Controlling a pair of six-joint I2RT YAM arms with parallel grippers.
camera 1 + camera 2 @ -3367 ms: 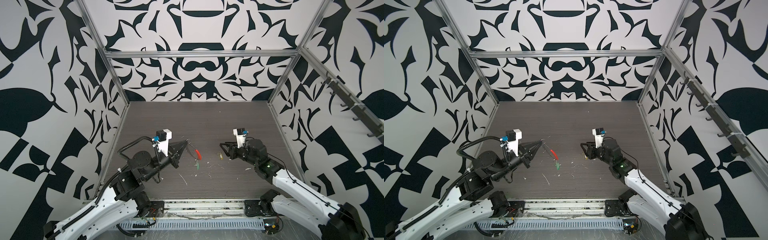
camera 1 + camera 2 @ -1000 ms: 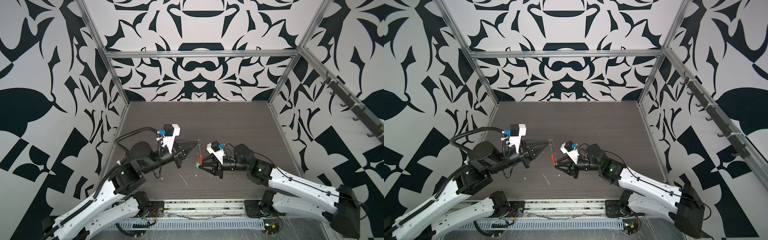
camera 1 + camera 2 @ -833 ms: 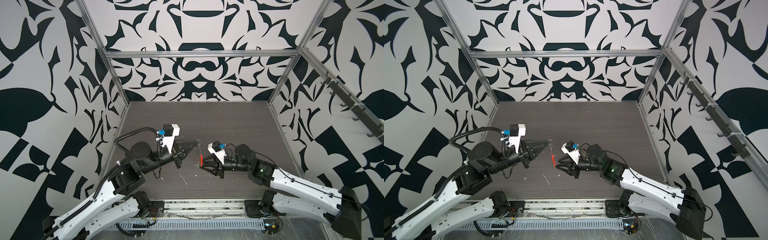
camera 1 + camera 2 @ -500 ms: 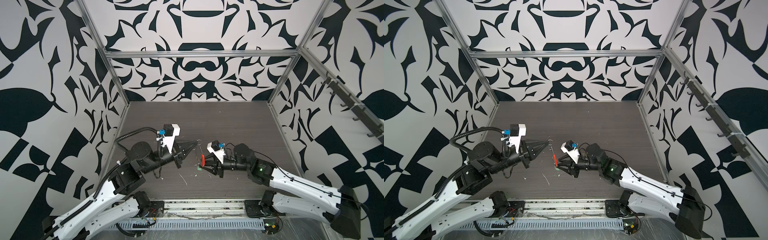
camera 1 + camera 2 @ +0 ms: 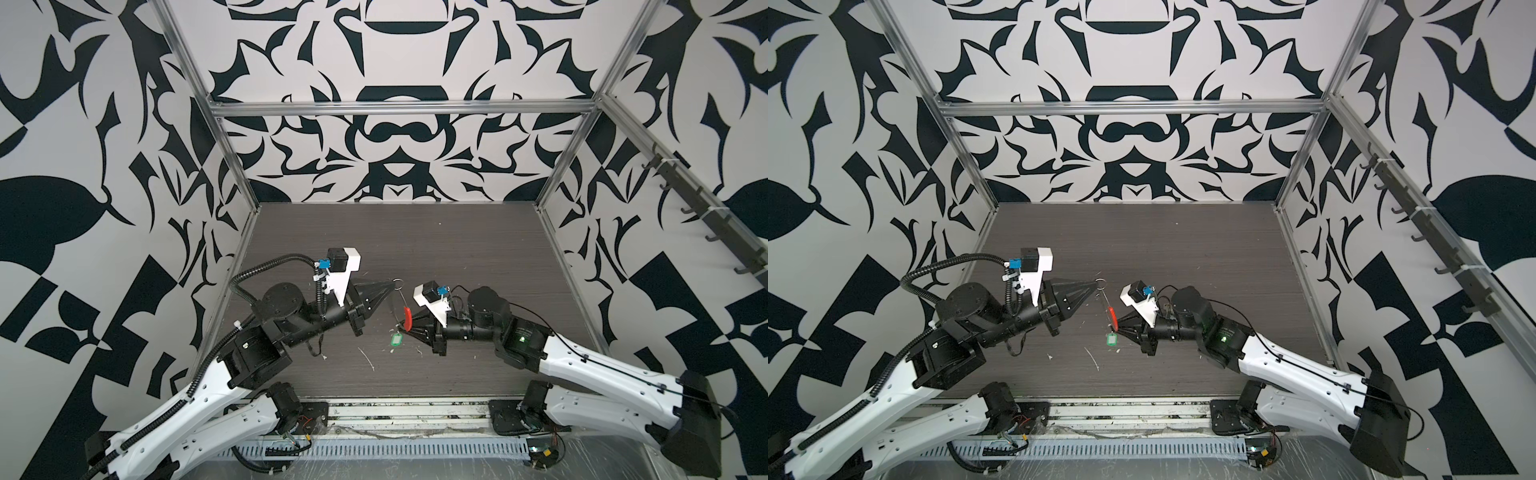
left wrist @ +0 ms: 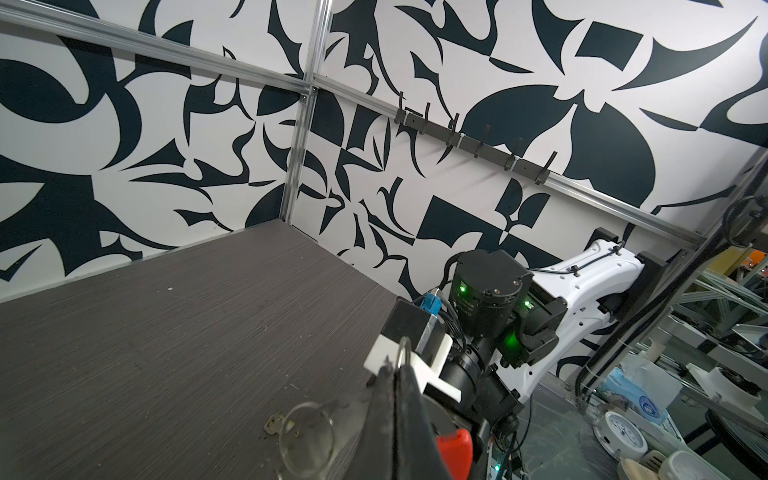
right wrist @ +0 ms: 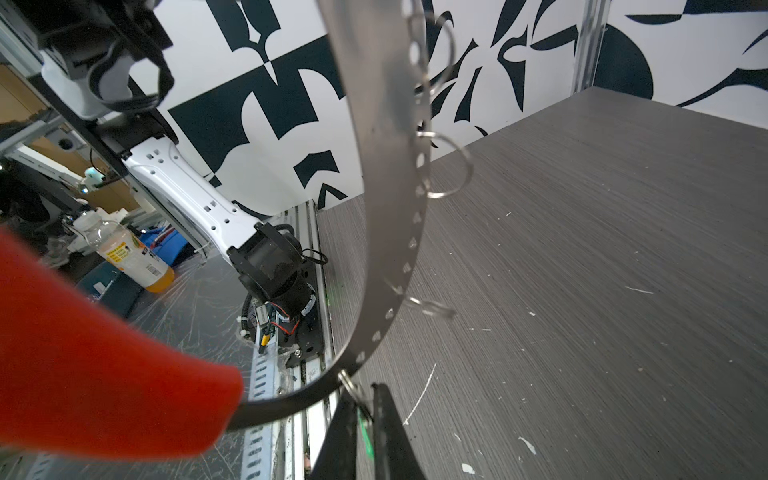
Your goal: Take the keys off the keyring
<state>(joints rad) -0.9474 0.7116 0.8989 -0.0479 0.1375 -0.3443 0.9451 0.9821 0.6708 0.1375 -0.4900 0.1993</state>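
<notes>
The left gripper (image 5: 390, 286) is clamping shut on the top of the keyring (image 5: 401, 300), holding it hanging above the table (image 5: 415, 249), while the right gripper (image 5: 404, 331) is pinching closed on the green tag (image 5: 395, 340) at its bottom, below the red sleeve (image 5: 407, 319), and the brass key (image 6: 276, 424) is lying loose on the table.

Dark table (image 5: 415, 249), white scraps (image 5: 368, 359), patterned walls (image 5: 399, 62)
</notes>
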